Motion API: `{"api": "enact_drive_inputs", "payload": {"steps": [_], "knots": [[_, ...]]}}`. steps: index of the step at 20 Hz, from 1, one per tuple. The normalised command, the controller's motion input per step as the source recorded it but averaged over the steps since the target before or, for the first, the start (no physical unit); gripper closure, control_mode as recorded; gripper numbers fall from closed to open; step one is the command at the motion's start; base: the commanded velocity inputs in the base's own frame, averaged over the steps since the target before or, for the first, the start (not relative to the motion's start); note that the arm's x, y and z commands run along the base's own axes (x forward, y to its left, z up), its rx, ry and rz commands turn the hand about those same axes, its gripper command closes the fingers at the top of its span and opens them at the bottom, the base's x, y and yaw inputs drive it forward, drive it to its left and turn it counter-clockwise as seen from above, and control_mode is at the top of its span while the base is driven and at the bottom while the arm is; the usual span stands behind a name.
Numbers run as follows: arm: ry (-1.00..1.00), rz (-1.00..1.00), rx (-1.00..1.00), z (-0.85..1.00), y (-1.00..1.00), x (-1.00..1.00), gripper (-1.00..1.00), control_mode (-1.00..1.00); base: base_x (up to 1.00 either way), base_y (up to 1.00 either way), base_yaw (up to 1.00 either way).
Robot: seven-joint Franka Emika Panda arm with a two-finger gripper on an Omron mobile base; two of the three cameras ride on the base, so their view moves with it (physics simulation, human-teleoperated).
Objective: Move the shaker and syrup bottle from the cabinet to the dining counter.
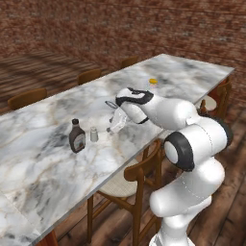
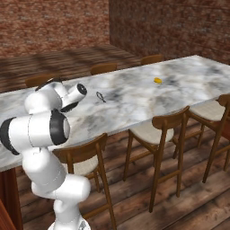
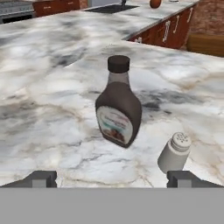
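Syrup bottle: dark brown body, narrow neck, dark cap, pale label on its face; it stands upright on the veined marble dining counter. Shaker: small pale grey-white cylinder with a perforated top, about half the bottle's height, upright just beside the bottle and apart from it. Pincer: jaws spread wide, holding nothing, poised near both items, the shaker close to one fingertip. Wooden chairs line the counter's edge.
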Motion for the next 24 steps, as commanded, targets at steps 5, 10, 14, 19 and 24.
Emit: {"api": "enact_drive_inputs", "payload": {"steps": [5,10,14,19,24], "knots": [[0.15,-0.25,-0.09,0.28,-0.01,-0.45,-1.00,-1.00,0.00,0.00,0.00],[0.09,-0.28,-0.09,0.15,-0.06,-0.54,-1.00,-1.00,0.00,0.00,0.00],[0.08,-0.31,-0.09,0.08,-0.07,-0.56,-1.00,-1.00,0.00,0.00,0.00],[0.08,-0.33,-0.06,0.06,-0.13,-0.58,-1.00,-1.00,0.00,0.00,0.00],[0.04,-0.31,-0.05,0.04,-0.16,-0.61,-1.00,-1.00,0.00,0.00,0.00]]}}
